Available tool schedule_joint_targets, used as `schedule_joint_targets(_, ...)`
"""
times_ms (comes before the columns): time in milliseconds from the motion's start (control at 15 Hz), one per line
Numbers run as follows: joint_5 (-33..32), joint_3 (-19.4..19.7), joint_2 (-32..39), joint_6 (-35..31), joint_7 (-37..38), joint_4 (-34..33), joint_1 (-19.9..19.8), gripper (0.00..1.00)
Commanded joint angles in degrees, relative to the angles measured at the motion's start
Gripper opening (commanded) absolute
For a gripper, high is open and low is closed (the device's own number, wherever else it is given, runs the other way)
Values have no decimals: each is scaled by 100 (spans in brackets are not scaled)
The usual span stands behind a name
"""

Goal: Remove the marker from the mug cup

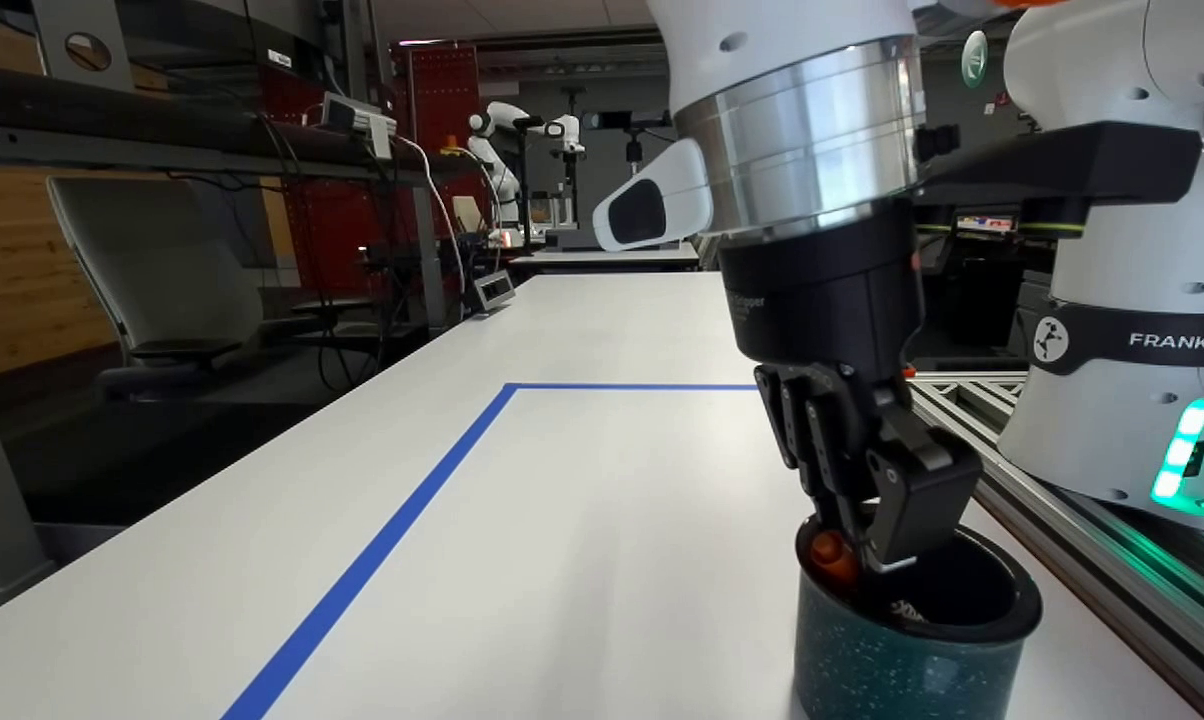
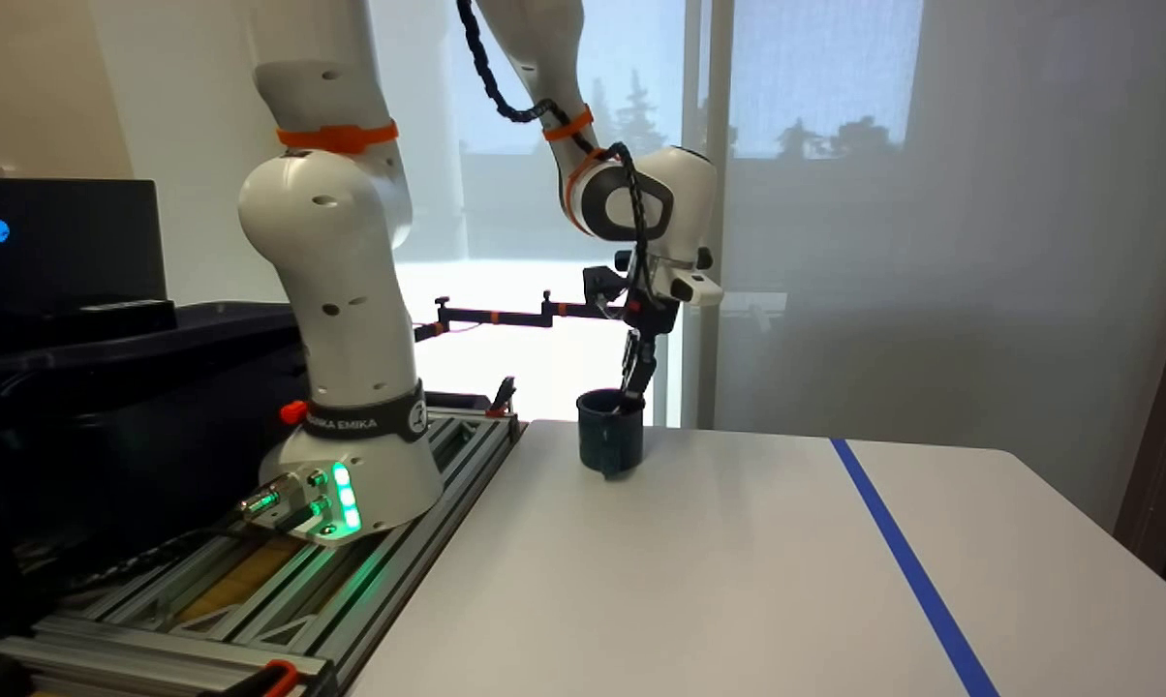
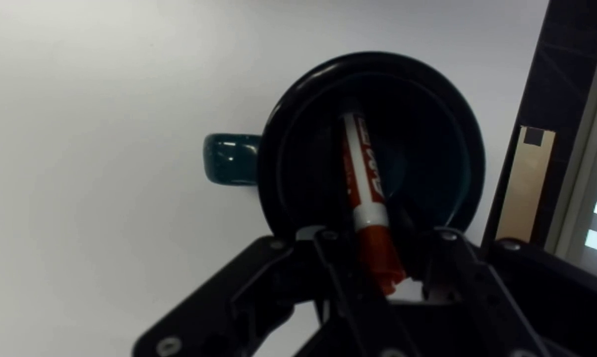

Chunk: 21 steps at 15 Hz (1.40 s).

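Inside mug [image 1: 907,660], marker [image 3: 361,163] (red-capped), between gripper [image 3: 378,234] fingers [image 3: 449,243]

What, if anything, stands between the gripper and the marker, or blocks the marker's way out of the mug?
Nothing visible stands between the gripper and marker. Sideways, the mug blocks it; upward, nothing visible does.
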<state>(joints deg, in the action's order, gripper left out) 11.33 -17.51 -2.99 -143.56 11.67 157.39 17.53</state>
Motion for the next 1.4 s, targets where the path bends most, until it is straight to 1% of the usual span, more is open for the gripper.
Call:
schedule_joint_targets(0, 174, -7, 132, -167, -181, -4, 35, 28)
schedule_joint_targets(133, 197, -11, 180, -218, -217, -4, 31, 26)
schedule_joint_targets(467, 224, -16, 272, -276, -307, -5, 25, 31)
schedule_joint_targets(600, 246, -17, 306, -308, -343, -5, 22, 25)
schedule_joint_targets(667, 245, -18, 318, -330, -350, -5, 20, 10)
schedule_joint_targets(733, 248, -20, 322, -337, -356, -5, 20, 4)
schedule_joint_targets(800, 253, -26, 310, -337, -373, -5, 24, 5)
schedule_joint_targets(867, 273, -31, 285, -319, -389, -8, 29, 2)
schedule_joint_targets(933, 274, -43, 236, -263, -410, -9, 39, 5)
schedule_joint_targets(1267, 296, -97, -83, 195, -398, -21, 76, 5)
schedule_joint_targets(1333, 372, -112, -296, 236, -437, 172, 96, 5)
